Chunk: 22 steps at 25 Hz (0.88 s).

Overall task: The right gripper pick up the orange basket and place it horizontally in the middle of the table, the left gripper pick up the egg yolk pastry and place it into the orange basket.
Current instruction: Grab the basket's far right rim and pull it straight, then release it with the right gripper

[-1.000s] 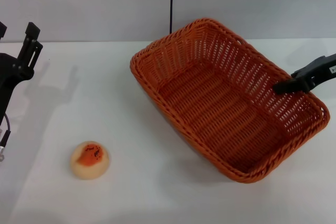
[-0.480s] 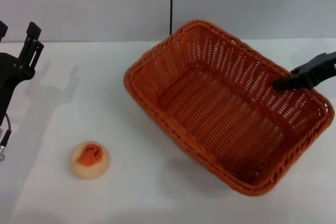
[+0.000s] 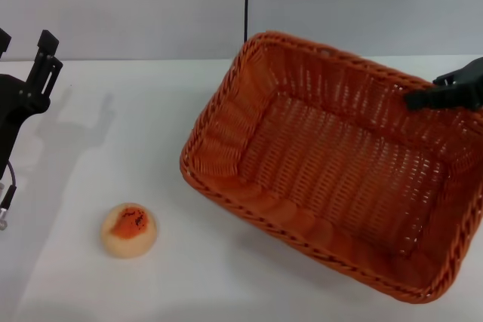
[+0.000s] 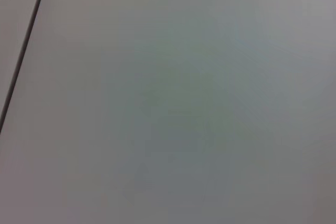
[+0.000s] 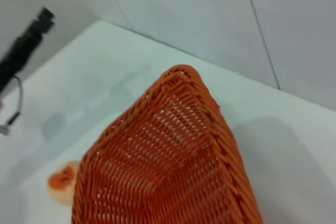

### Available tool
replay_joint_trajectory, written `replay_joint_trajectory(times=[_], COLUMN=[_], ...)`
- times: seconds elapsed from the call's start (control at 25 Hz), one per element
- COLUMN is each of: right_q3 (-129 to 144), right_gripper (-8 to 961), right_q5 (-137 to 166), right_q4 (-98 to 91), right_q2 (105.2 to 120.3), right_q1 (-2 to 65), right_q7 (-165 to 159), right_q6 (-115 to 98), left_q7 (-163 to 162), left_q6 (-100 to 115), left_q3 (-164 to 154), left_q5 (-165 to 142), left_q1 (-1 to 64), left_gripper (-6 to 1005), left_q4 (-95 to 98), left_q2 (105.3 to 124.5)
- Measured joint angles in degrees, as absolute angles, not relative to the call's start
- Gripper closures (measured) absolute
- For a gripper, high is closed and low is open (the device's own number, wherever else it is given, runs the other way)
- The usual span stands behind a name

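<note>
basket (image 3: 339,179) is hanging tilted above the table (image 3: 151,148), its far rim pinched by the right gripper (image 3: 413,99). pastry (image 3: 129,229) is sitting on the table's near left, while the left gripper (image 3: 26,50) is idling far left, fingers apart.

Surface and material findings

The orange basket (image 3: 339,179) is woven wicker, ribbed and rough, with a braided rim and a faint sheen on the strands. The table (image 3: 136,133) is a smooth, matt white top. The egg yolk pastry (image 3: 129,229) shows a soft, matt cream crust with a glossier orange-red patch. The left gripper (image 3: 34,73) and right gripper (image 3: 445,94) look like matt black plastic or coated metal.
</note>
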State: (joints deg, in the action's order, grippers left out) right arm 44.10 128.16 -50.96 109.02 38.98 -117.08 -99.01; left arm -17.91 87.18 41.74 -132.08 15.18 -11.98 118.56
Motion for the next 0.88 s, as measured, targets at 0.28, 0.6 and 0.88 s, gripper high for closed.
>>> replay_joint_trajectory(times=[0.28,0.6,0.88], right_q3=[42.75,40.37,42.87], right_gripper=[784,785,785], right_q5=[121.62,120.81,123.59], right_q4=[-51.14,-55.78,-57.39], right_q2=[106.96,105.4,105.14], right_q1=[37.7,38.45,41.43], right_q7=[-115.55,-110.88,-104.62], right_q6=[-103.21,-111.31,-116.22], left_q7=[-17.93,-17.93,-17.93], left_q6=[86.91,86.83,86.83], left_q3=[41.75,41.58,40.8], left_q5=[-132.1,-132.28,-132.42], left_q1=[15.2,15.21,15.12], left_gripper=[281,281,281], left_q4=[-11.95,-11.95,-12.44], left_q2=[118.56,118.56,118.56])
